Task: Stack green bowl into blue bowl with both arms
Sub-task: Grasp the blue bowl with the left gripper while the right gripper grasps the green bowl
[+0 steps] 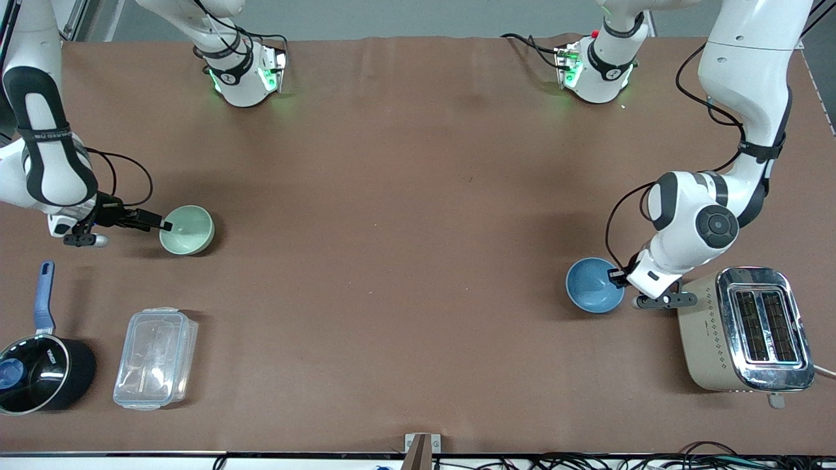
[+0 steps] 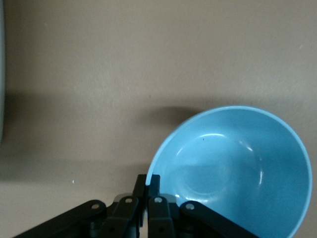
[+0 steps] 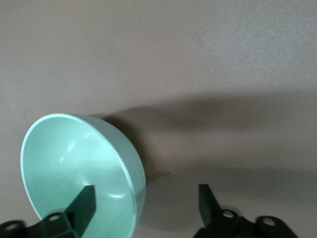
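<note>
The green bowl (image 1: 187, 230) sits on the brown table toward the right arm's end. My right gripper (image 1: 166, 226) is open and straddles its rim, with one finger inside the bowl and the other outside. The right wrist view shows the same bowl (image 3: 69, 163) and open gripper (image 3: 146, 196). The blue bowl (image 1: 594, 284) is toward the left arm's end, beside the toaster. My left gripper (image 1: 614, 274) is shut on its rim. In the left wrist view the gripper (image 2: 148, 181) pinches the edge of the blue bowl (image 2: 233, 173).
A beige and chrome toaster (image 1: 744, 329) stands close to the blue bowl and the left gripper. A black saucepan with a blue handle (image 1: 39, 372) and a clear plastic lidded box (image 1: 155, 358) lie nearer the front camera than the green bowl.
</note>
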Controlling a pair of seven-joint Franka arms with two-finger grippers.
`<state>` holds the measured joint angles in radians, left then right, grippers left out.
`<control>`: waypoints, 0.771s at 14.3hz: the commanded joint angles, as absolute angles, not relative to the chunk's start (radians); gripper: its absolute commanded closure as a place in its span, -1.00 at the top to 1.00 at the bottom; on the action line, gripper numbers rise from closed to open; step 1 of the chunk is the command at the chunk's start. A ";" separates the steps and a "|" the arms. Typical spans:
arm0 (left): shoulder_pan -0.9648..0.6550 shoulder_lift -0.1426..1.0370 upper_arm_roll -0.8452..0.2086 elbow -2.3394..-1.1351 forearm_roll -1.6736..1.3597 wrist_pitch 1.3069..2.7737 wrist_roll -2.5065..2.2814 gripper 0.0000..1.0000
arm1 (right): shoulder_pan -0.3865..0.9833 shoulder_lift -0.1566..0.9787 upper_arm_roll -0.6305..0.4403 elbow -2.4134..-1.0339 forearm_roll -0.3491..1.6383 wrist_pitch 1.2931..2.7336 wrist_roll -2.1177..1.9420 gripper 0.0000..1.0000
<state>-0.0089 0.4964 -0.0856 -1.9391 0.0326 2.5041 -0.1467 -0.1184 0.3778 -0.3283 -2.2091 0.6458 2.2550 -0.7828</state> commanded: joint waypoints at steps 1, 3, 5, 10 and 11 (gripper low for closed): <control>-0.040 0.465 -0.095 -1.916 0.046 2.467 -0.210 -0.99 | -0.127 0.380 -0.324 -2.212 0.710 2.255 -0.808 0.33; -0.121 0.454 -0.101 -1.864 0.046 2.372 -0.346 -0.99 | -0.124 0.394 -0.324 -2.210 0.741 2.255 -0.808 0.32; -0.233 0.456 -0.101 -1.819 0.046 2.309 -0.512 -0.99 | -0.121 0.396 -0.324 -2.210 0.753 2.256 -0.808 0.12; -0.415 0.465 -0.100 -1.796 0.048 2.307 -0.757 -0.99 | -0.117 0.400 -0.322 -2.210 0.758 2.258 -0.808 -0.82; -0.440 0.475 -0.100 -1.795 0.048 2.309 -0.797 -0.99 | -0.115 0.400 -0.324 -2.210 0.758 2.255 -0.808 -0.89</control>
